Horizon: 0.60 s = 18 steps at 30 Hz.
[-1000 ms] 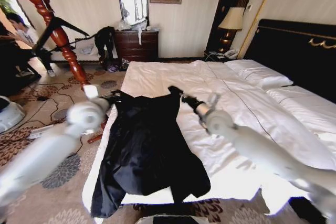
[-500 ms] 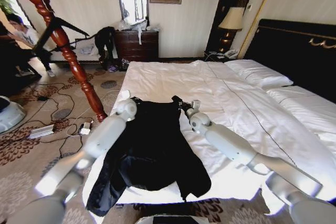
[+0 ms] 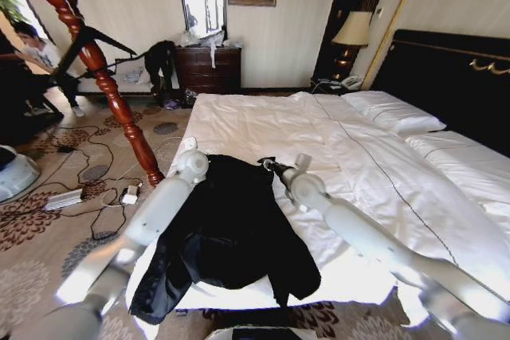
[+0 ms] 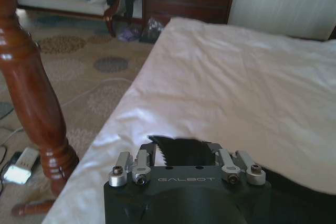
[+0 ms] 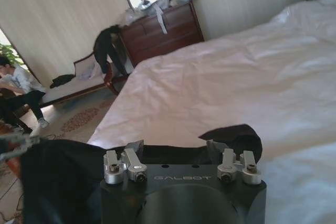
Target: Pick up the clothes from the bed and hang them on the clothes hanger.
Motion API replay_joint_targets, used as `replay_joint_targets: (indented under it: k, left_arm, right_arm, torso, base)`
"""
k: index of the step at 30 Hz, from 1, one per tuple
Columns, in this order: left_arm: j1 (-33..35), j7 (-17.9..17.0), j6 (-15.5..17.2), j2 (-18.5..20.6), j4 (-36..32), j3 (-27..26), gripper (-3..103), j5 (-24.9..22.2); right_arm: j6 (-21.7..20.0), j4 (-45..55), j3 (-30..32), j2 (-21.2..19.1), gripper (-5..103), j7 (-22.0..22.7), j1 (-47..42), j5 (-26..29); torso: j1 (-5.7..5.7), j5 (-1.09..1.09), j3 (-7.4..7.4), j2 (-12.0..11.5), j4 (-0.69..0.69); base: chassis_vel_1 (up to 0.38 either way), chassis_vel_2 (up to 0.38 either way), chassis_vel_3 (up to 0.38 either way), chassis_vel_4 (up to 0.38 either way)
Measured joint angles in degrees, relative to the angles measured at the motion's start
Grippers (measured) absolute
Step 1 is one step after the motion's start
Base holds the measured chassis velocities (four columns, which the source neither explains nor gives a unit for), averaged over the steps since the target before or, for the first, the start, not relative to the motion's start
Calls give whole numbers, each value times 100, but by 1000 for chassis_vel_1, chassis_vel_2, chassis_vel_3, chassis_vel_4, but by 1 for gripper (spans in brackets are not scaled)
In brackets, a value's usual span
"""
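Note:
The clothes (image 3: 231, 228), a black jacket, lie bunched on the near left part of the white bed (image 3: 263, 117), with one sleeve hanging over the bed's edge. My left gripper (image 3: 203, 158) is at the jacket's left shoulder. In the left wrist view black cloth (image 4: 181, 150) sits between the fingers of the left gripper (image 4: 181, 148). My right gripper (image 3: 271, 166) is letting go of the right shoulder, and black cloth (image 5: 231, 137) bulges past the right gripper (image 5: 176, 149). The clothes hanger (image 3: 103, 37) hangs on the wooden stand at far left.
A red turned-wood coat stand (image 3: 119, 109) rises from the carpet left of the bed, close to my left arm. Cables and a power strip (image 3: 64, 197) lie on the floor. A dresser (image 3: 207, 69) stands at the back wall and a black headboard (image 3: 446, 77) at right.
My left arm lowered the jacket's shoulder to the bed. Both grippers drew together at the collar end, which narrowed and bunched while the hem slid slightly up the bed.

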Motion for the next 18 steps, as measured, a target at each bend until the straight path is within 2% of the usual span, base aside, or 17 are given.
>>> replay_joint_targets:
  k: [1,2,3,4,5,6,7,8,9,10,12,13,15,17,18]
  left_arm:
    - [15,53,-42,92,-79,-73,55,32]
    - [31,108,-91,191,-144,-125,60,53]
    - [31,108,-91,191,-144,-125,60,53]
    - [55,202,-163,364,-228,-158,66,54]
    - [64,282,-189,491,-268,-153,72,28]
    - [68,347,-192,573,-286,-135,72,6]
    - [75,460,-201,634,-298,-110,77,-18]
    - [75,460,-201,634,-298,-110,77,-18]
    - [89,552,-261,600,-297,-137,82,-27]
    - [142,613,-343,506,-310,-298,88,-62]
    - [315,625,-506,488,-450,-573,97,-47]
    - [315,625,-506,488,-450,-573,97,-47]
    - [718,627,-664,746,-818,-864,99,111]
    - [1618,746,-679,1446,-1496,-1486,100,665]
    - [2211,846,-656,1736,-1847,-1961,100,941]
  right_arm:
    - [22,257,52,-127,70,-4,-154,-162]
    - [40,465,98,-234,76,-39,-298,-343]
    - [40,465,98,-234,76,-39,-298,-343]
    - [64,687,134,-356,82,-111,-494,-598]
    - [82,810,151,-433,82,-165,-640,-778]
    - [91,906,167,-496,86,-202,-781,-940]
    - [93,1012,200,-564,92,-232,-976,-1123]
    - [93,1012,200,-564,92,-232,-976,-1123]
    - [94,1083,291,-619,96,-242,-1209,-1278]
    - [93,1126,409,-679,99,-233,-1470,-1343]
    - [71,1142,602,-780,100,-161,-1788,-1372]
    - [71,1142,602,-780,100,-161,-1788,-1372]
    - [6,1159,846,-859,100,-90,-2193,-1541]
    - [-92,1201,1200,-871,100,-74,-2740,-1892]
    - [-128,1224,1381,-818,100,-66,-3010,-2027]
  torso:
    - [0,-2,0,1,0]
    - [-1,-2,0,1,1]
    - [-1,-2,0,1,1]
    - [-1,-2,0,1,3]
    - [-1,0,0,1,6]
    - [-1,0,0,1,6]
    - [-1,0,0,1,7]
    - [-1,0,0,1,7]
    - [0,-3,1,0,6]
    - [0,-2,1,0,-2]
    - [2,1,1,0,-5]
    - [2,1,1,0,-5]
    - [3,0,2,0,-5]
    - [3,-3,2,0,1]
    - [1,-1,0,1,9]
  base:
    - [0,0,0,0]
    - [0,0,0,0]
    - [0,0,0,0]
    - [0,0,0,0]
    - [0,0,0,0]
    - [0,0,0,0]
    - [0,0,0,0]
    - [0,0,0,0]
    - [0,0,0,0]
    - [0,0,0,0]
    - [0,0,0,0]
    - [0,0,0,0]
    - [0,0,0,0]
    - [0,0,0,0]
    - [0,0,0,0]
